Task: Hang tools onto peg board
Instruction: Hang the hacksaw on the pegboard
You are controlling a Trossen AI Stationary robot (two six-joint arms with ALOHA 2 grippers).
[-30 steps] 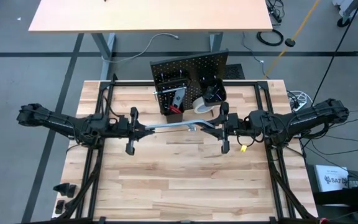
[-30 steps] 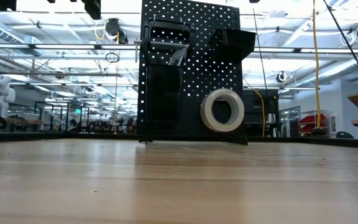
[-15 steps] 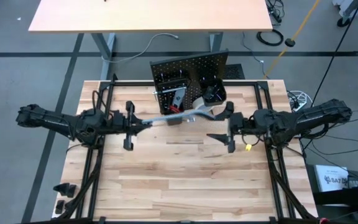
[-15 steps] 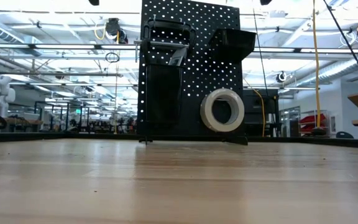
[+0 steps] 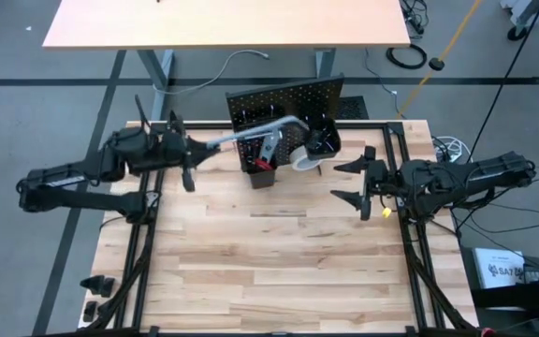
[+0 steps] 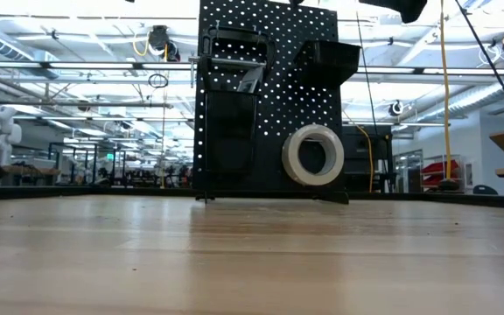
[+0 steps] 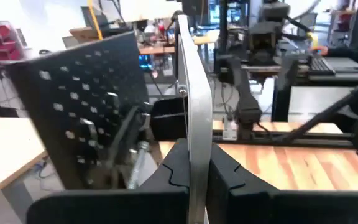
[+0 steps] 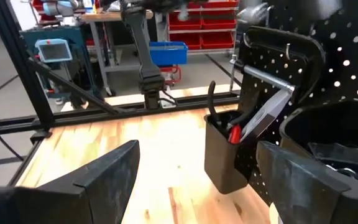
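The upright black peg board [image 5: 288, 105] stands at the table's far middle. A white tape roll [image 6: 313, 156] hangs on its front, and a red-handled tool stands in its bin [image 8: 225, 155]. My left gripper [image 5: 197, 150], left of the board and high up, is shut on a long silver hacksaw [image 5: 251, 133]. The hacksaw's free handle end [image 5: 293, 120] reaches over the board. My right gripper [image 5: 352, 182] stands open to the right of the board, nothing between its fingers. My left gripper pinches the front end of the hacksaw's frame between its two fingers [image 7: 173, 177]. The fingers are level, come from the table's left and lie along the frame. The hacksaw sticks out forward from them, lifted clear of the table, toward the peg board [image 7: 73, 106].
The board carries two black bins [image 5: 316, 140] and silver hooks [image 8: 284, 50]. Black frame rails [image 5: 143, 234] run along the table's left and right edges. Bare wooden tabletop [image 5: 269, 262] lies in front of the board. Another table [image 5: 223, 23] stands beyond.
My right gripper has opened, let go of the hacksaw's handle end and drawn back toward the table's right edge. My left gripper has risen and swung toward the far edge with the hacksaw. The hacksaw's free end has moved from mid-table up over the peg board.
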